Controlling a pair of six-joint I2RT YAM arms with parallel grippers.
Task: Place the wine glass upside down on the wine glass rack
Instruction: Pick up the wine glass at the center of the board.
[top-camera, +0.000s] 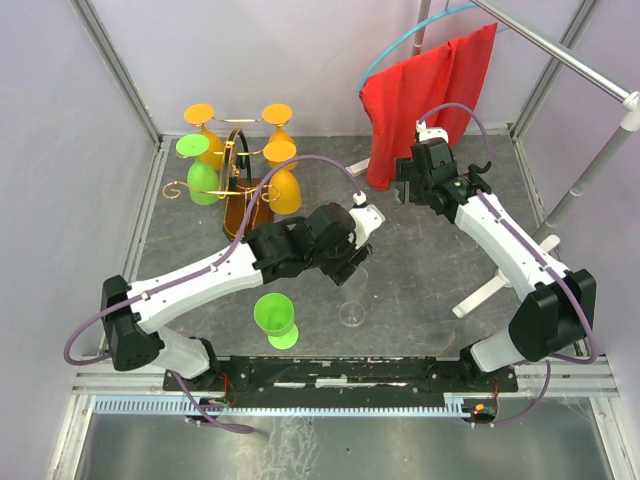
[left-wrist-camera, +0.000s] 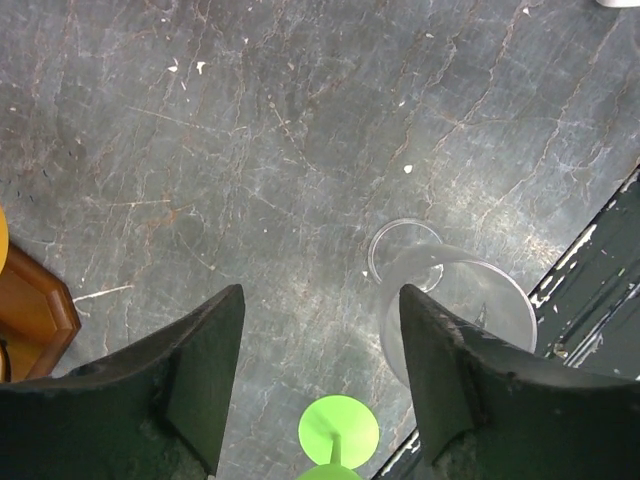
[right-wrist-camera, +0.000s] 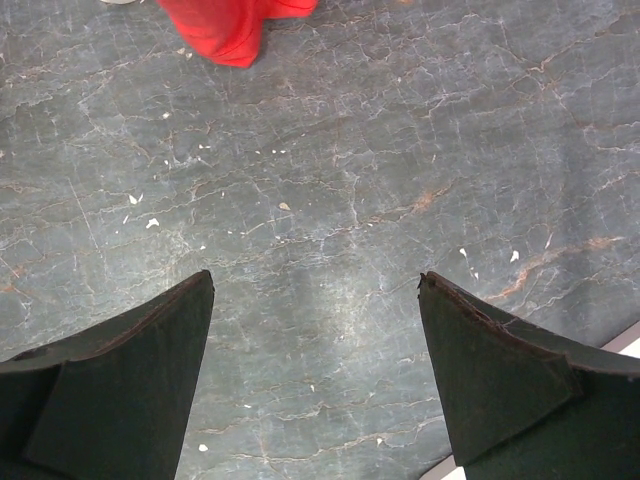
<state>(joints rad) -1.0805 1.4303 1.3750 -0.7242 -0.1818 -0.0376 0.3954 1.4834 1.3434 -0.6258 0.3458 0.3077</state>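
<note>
Wine glass (left-wrist-camera: 455, 300) stands upright at the left gripper's fingertips — jaws open, empty, one finger over the glass's mouth — right gripper (right-wrist-camera: 315, 275) open, well apart.

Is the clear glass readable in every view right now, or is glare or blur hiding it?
Top external: evenly lit and sharp, but the clear glass is faint against the grey table. Left wrist: its rim and base outlines read well with no strong glare, while the left fingers are dark and soft. Right wrist: the glass is not in frame, the table is sharp, and the right fingers are nearly black.
</note>
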